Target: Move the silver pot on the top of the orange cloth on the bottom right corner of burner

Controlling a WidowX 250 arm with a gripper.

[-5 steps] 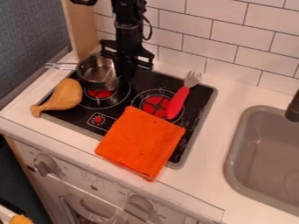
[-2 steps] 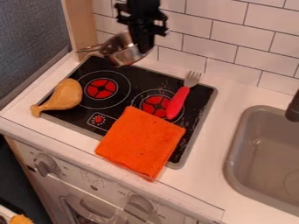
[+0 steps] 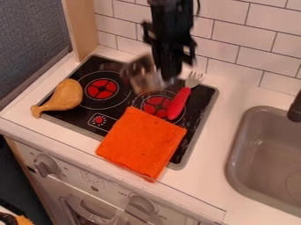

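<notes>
The black gripper (image 3: 167, 75) hangs over the back middle of the stove, shut on the rim of the silver pot (image 3: 140, 75). The pot is blurred and tilted, held in the air above the cooktop, with its handle toward the left. Below and nearer the front lies the orange cloth (image 3: 141, 143), flat over the front right corner of the black burner plate (image 3: 88, 115), partly overhanging the counter.
A red-handled fork (image 3: 178, 103) lies on the right burner, just behind the cloth. On the stove's left edge rests a toy drumstick (image 3: 61, 96). The grey sink (image 3: 264, 154) is at the right, and a tiled wall stands behind.
The gripper has lifted the pot off the left rear of the stove and carried it to the right, then somewhat forward and down. Cloth, fork and drumstick have stayed put.
</notes>
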